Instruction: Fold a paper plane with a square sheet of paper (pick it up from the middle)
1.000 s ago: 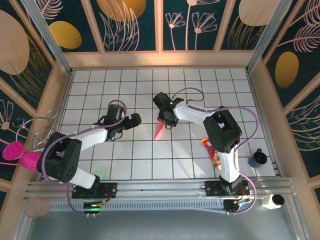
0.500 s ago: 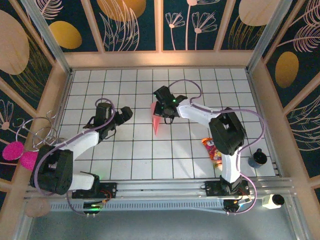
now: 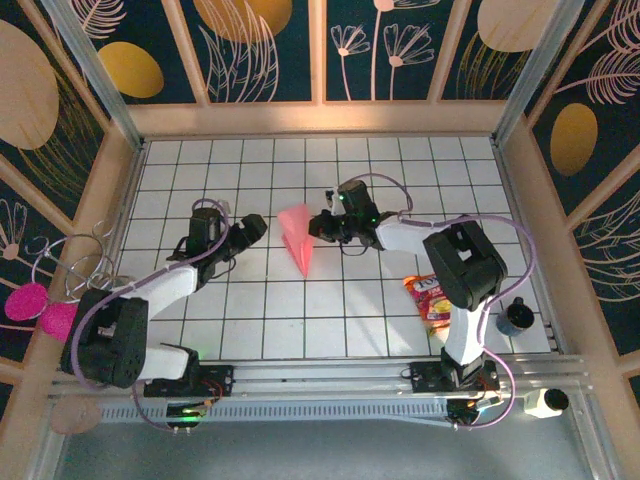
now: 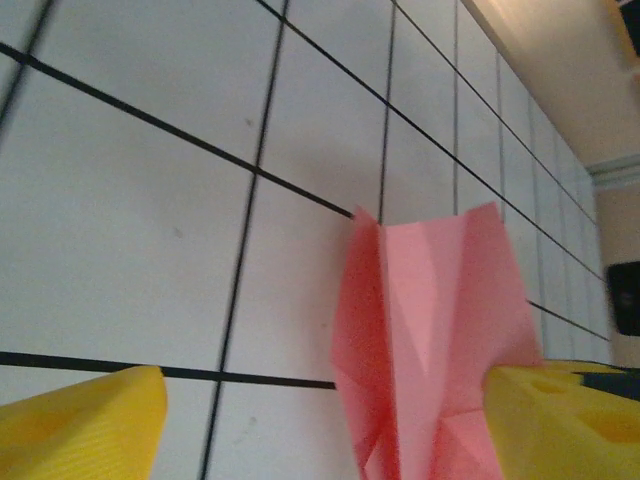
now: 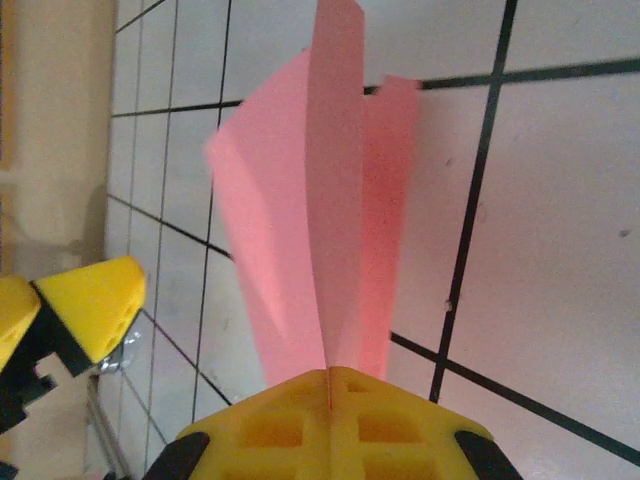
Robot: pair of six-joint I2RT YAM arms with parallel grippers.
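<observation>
Pink paper plane [image 3: 296, 236] looks fully folded, centre of frame. Right gripper [image 3: 316, 228] is clamped on its centre fold; left gripper [image 3: 254, 229] is spread, empty. Remaining: set it down.

Right pincer [image 5: 330, 378] clamping paper plane [image 5: 322, 230], tiled table [image 5: 560, 250]

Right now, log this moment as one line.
right claw: shut on plane | left claw: open, near plane | plane: folded, tip toward near edge | packet: apart, untouched
</observation>
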